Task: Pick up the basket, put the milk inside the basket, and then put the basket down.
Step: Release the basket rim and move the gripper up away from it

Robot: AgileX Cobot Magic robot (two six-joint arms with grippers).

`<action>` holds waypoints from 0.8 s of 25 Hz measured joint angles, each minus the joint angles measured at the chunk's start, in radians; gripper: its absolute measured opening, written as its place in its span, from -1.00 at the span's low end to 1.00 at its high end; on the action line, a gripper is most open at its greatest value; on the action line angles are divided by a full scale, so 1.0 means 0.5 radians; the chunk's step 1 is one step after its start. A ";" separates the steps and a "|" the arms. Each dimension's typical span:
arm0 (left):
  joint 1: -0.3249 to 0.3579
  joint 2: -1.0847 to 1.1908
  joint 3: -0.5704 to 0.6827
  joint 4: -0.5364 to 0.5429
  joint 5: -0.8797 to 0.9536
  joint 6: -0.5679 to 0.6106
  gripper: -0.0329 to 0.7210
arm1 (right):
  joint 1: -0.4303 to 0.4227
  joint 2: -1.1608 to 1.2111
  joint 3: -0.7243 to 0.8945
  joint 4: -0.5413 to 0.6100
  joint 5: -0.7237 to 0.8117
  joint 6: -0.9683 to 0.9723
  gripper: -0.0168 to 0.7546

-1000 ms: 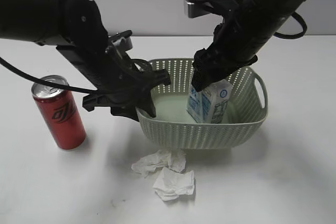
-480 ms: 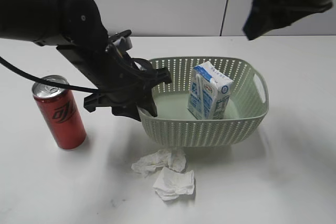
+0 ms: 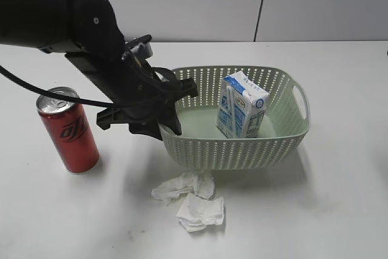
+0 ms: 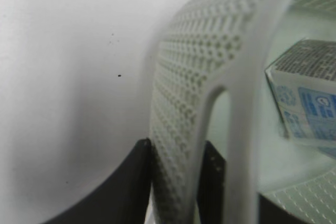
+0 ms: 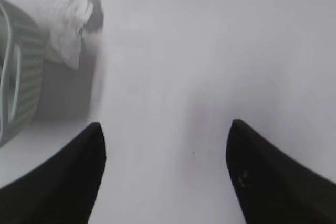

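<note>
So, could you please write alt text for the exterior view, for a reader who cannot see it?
The left gripper clamps the left wall of a pale green basket holding an upright milk carton. A red can stands to the left on the white table, with crumpled tissues in front.

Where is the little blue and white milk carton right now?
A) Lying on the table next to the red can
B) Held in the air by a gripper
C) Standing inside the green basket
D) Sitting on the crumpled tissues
C: the milk carton stands upright on the floor of the green basket, with nothing holding it, while the left gripper grips the basket's left wall.
</note>
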 joint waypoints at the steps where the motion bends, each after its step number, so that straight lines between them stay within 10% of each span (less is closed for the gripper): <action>1: 0.000 0.000 0.000 0.000 0.000 0.000 -0.34 | -0.001 -0.054 0.060 0.022 0.012 0.000 0.45; 20: 0.002 0.000 0.000 0.000 -0.022 0.000 -0.34 | -0.001 -1.741 1.477 0.092 -0.103 -0.007 0.45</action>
